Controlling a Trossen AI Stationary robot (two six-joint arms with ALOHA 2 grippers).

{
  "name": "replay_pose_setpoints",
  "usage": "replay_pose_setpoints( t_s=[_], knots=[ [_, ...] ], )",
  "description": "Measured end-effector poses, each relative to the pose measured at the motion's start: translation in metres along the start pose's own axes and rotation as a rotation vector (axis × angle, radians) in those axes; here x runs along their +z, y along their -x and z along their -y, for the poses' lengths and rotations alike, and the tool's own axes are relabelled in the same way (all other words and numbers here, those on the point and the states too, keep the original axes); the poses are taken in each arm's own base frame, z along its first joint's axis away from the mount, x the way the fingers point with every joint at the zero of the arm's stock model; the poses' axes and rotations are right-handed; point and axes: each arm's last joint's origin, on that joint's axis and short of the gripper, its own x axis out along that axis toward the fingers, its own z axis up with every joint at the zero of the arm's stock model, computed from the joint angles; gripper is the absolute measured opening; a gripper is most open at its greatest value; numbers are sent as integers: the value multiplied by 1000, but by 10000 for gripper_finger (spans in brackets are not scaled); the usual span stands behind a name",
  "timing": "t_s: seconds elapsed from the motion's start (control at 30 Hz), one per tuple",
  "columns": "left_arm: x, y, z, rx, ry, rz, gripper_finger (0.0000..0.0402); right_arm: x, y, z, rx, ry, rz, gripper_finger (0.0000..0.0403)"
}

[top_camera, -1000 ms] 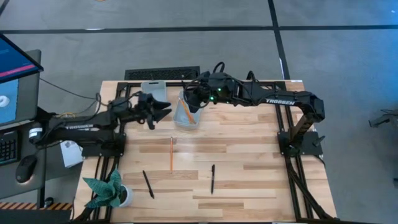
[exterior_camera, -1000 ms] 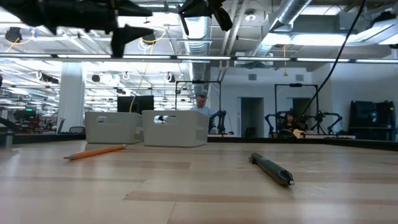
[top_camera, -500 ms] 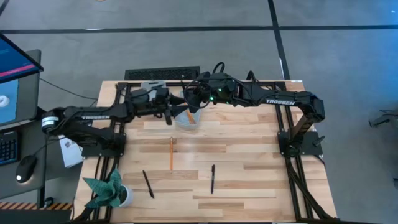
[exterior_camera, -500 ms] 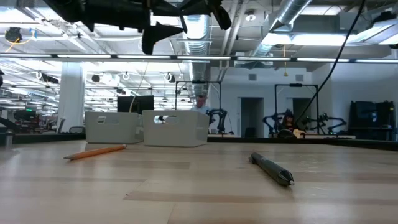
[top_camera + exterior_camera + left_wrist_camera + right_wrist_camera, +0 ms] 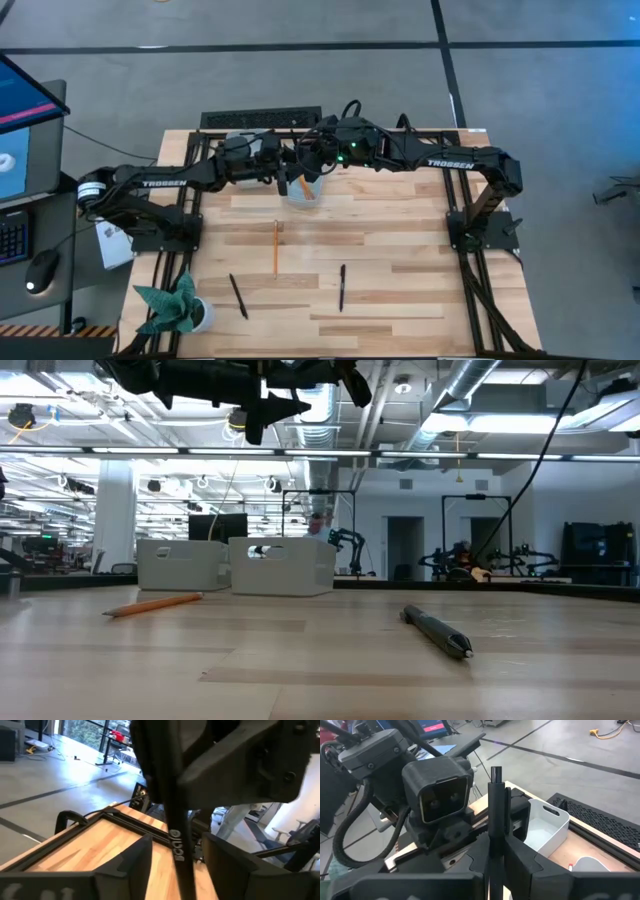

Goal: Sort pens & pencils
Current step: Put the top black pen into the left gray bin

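Observation:
My right gripper (image 5: 308,158) is shut on a black pen (image 5: 496,800) high above the far bins. My left gripper (image 5: 288,172) is open right in front of it, a finger (image 5: 131,865) on either side of the pen's free part (image 5: 176,837) with a gap showing. Two more pens (image 5: 238,296) (image 5: 341,287) and an orange pencil (image 5: 276,248) lie flat on the table. Two more pencils lie in the white bin (image 5: 296,193). My right gripper pinches the pen between its two fingers (image 5: 512,852) at one end of its shaft (image 5: 496,836). The pen runs along the fingers and sticks out past their tips toward my left gripper. It is lifted clear of the table and the bins.
Two white bins (image 5: 185,565) (image 5: 282,565) stand side by side at the table's far edge; my left arm covers most of the left one (image 5: 240,143). A green plant (image 5: 175,305) stands at the near left corner. The pencil (image 5: 152,604) and a pen (image 5: 437,631) show in the low view.
My left gripper has gone toward the table's right and far side, up to my right gripper, and its open fingers now stand around the held pen. My right gripper has kept still with the pen.

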Motion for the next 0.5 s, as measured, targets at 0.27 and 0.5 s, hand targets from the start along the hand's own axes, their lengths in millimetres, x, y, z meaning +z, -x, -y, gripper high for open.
replay_pose_setpoints(
  t_s=[0.27, 0.5],
  knots=[
    [1, 0, -2, 10, 0, 1, 79, 0, 0, 0, -1, 2, 0, 66],
    [1, 0, -2, 10, -10, -1, 21, 0, 0, 0, -3, 9, 1, 66]
  ],
)
